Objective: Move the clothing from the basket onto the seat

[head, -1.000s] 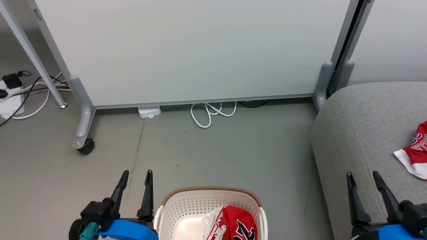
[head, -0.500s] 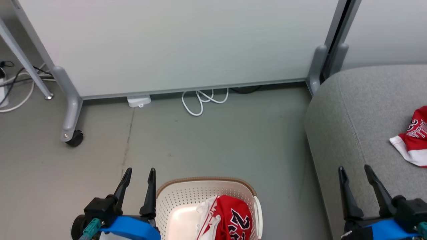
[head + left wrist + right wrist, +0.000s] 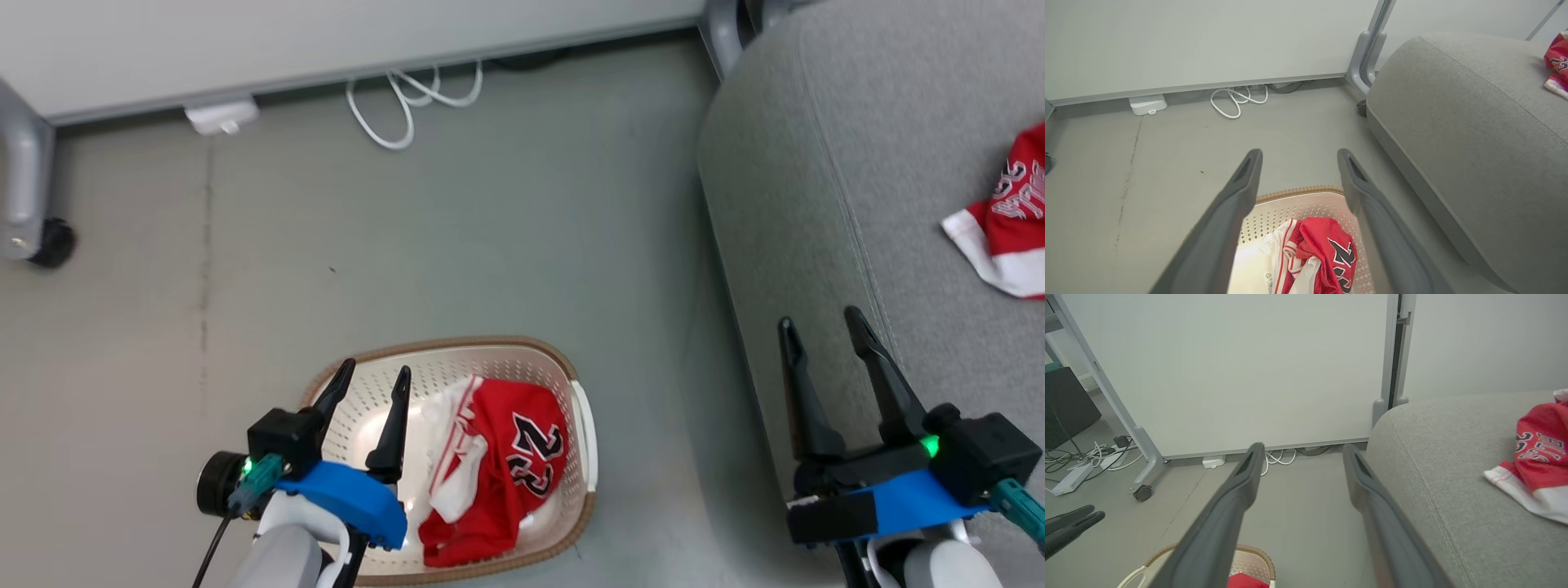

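Left gripper (image 3: 374,369) hangs above the left part of the basket (image 3: 506,363), fingers spread wide, nothing between them. Right gripper (image 3: 819,318) is just as wide and just as empty, poised over the couch (image 3: 816,163) near its stitched front edge. Down in the basket there's a crumpled red jersey (image 3: 506,457), white trim showing and the 23 facing up, bunched toward the right half, just beside the left gripper's inner finger. A second red jersey (image 3: 1008,237) lies up on the couch cushion, well apart from the right gripper. The basket sits on the grey floor (image 3: 490,245), and the couch's rounded flank rises between it and the cushion. Farther back stands a pale partition panel (image 3: 326,33) with a coil of white cable (image 3: 400,102) and a white power block (image 3: 219,117) at its foot, and a black caster (image 3: 51,242) off to the left.
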